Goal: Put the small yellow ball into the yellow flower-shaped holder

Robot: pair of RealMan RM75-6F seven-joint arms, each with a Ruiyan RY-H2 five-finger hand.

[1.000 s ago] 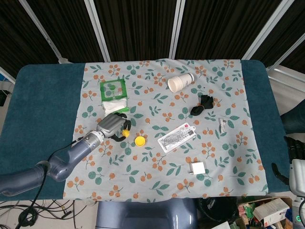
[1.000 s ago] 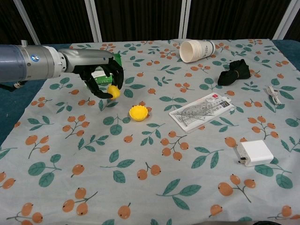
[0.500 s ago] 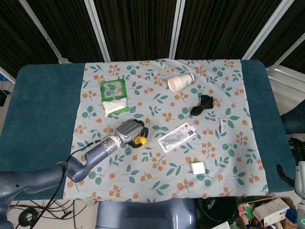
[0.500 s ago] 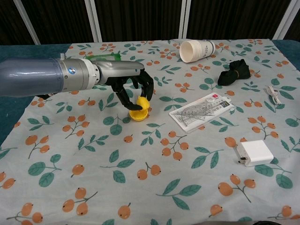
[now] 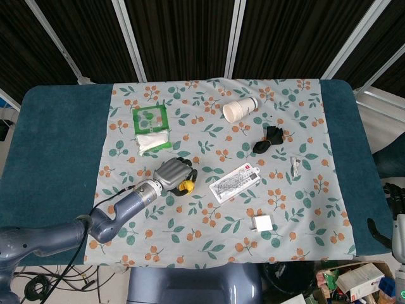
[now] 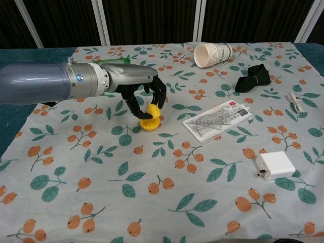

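My left hand [image 6: 144,96] pinches the small yellow ball [image 6: 151,111] directly over the yellow flower-shaped holder [image 6: 150,123], apparently touching; only release remains.

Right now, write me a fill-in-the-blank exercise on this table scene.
1. The left hand holds the small yellow ball over the yellow ____-shaped holder.
2. The paper cup lies on its ____.
3. The white charger lies nearer the ____ hand.
Missing: flower; side; left

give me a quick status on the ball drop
Left hand holds ball right over holder. Right hand idle at table edge. Nothing in the way.
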